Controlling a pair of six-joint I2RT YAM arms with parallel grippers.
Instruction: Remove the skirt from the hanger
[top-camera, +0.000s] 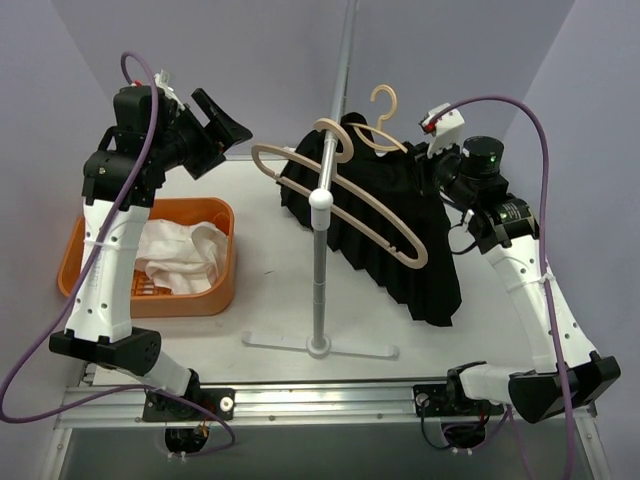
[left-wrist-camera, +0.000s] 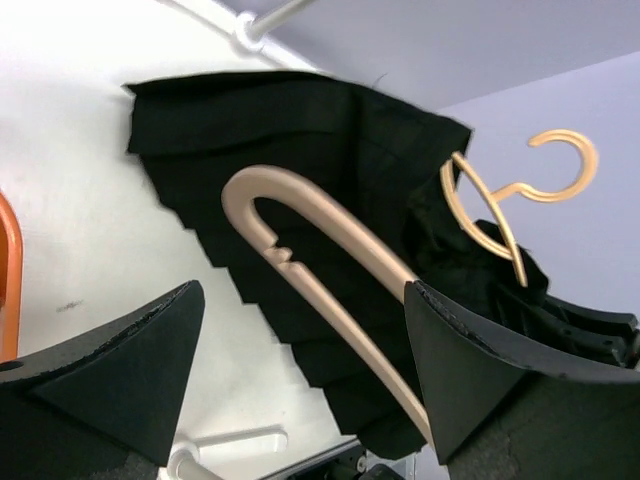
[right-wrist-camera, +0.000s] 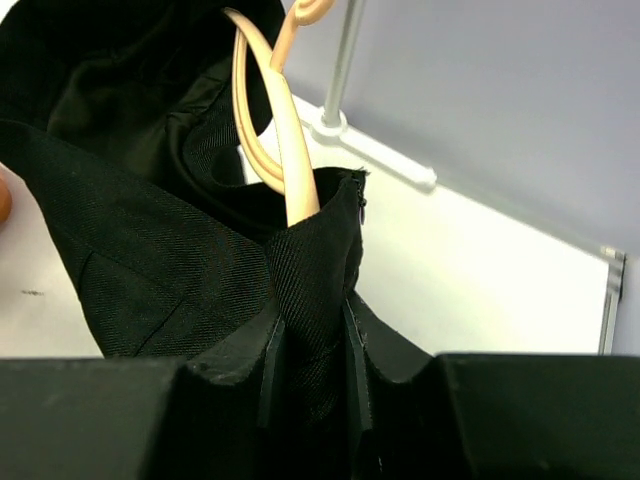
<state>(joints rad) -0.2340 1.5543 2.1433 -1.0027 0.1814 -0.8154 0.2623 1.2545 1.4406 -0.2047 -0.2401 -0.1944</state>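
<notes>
A black pleated skirt (top-camera: 400, 250) hangs on a beige hanger (top-camera: 372, 222) beside the stand's pole, its lower hem trailing toward the table at the right. A second, empty hanger on the stand is in front of the skirt, and a hook (top-camera: 383, 100) rises above the skirt's top. My right gripper (top-camera: 437, 160) is at the skirt's upper right corner, shut on a fold of the waistband (right-wrist-camera: 315, 270) just below the hanger's arm (right-wrist-camera: 290, 150). My left gripper (top-camera: 212, 135) is raised at the upper left, open and holding nothing, close to the empty hanger's left end.
A white stand with a vertical pole (top-camera: 319, 270) and a flat foot (top-camera: 330, 348) is at mid-table in front of the skirt. An orange basket (top-camera: 228, 270) holding white cloth (top-camera: 180, 255) sits at the left. Purple walls close in behind and on both sides.
</notes>
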